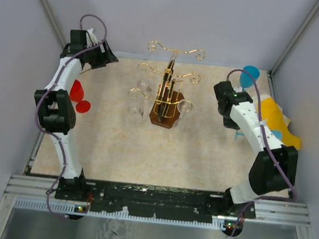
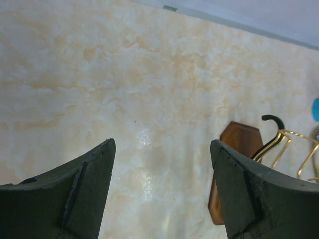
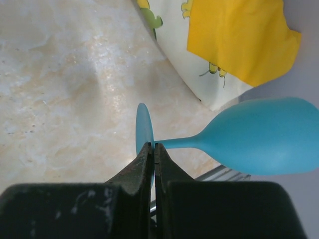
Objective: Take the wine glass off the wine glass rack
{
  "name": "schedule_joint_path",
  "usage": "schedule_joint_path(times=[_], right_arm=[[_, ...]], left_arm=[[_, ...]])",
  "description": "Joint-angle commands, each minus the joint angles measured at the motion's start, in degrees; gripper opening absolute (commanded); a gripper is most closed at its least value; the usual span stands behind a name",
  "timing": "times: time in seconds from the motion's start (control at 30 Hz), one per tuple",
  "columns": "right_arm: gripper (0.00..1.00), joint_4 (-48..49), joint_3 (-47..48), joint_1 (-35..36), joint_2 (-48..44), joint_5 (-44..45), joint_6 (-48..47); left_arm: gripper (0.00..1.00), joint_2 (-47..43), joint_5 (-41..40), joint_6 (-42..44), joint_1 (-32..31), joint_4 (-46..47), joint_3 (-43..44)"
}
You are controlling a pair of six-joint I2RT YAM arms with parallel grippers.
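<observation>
Pale marbled surface (image 1: 105, 142) fills the workspace between grey walls, with the wine glass rack (image 1: 165, 94) upright near its middle. The right gripper (image 3: 153, 148) is clenched on the blue wine glass (image 3: 259, 137), its fingers pinching the thin stem just beside the foot. That glass is off the rack. It is held in the air toward the far right of the surface, well apart from the rack, which lies to this gripper's left in the overhead view.

In the wrist view the glass's long axis runs crossways to the fingers, foot on the left and bowl on the right, and it looks tilted well off upright. The bowl hangs near a yellow cloth (image 3: 239, 35) at the surface's right side. The coming move probably turns on that tilt: the stem has to swing foot-down before the glass can stand, and the cloth crowds that side.

The left gripper (image 2: 162, 149) is released, its fingers wide apart and holding nothing, at the far left. Clear glasses (image 1: 135, 110) hang from the rack's hooks, most on the side facing the left arm. A red wine glass (image 1: 78, 95) rests on the surface beside that arm.
</observation>
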Motion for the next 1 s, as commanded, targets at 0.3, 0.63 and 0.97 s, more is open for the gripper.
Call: schedule_joint_path(times=[0.3,0.63,0.97], right_arm=[[0.0,0.01,-7.92,0.93,7.88,13.52,5.8],[0.0,-3.35,-8.28,0.49,16.47,21.16,11.37],[0.0,-7.61,-8.42,-0.37,26.05,26.09,21.03]], left_arm=[[0.83,-7.1,6.45,-5.16,4.53,6.0,-2.79],[0.83,-7.71,8.82,-7.34,6.2,6.52,-2.82],[0.82,-8.03,9.2,-8.71,7.18,6.5,-3.69]])
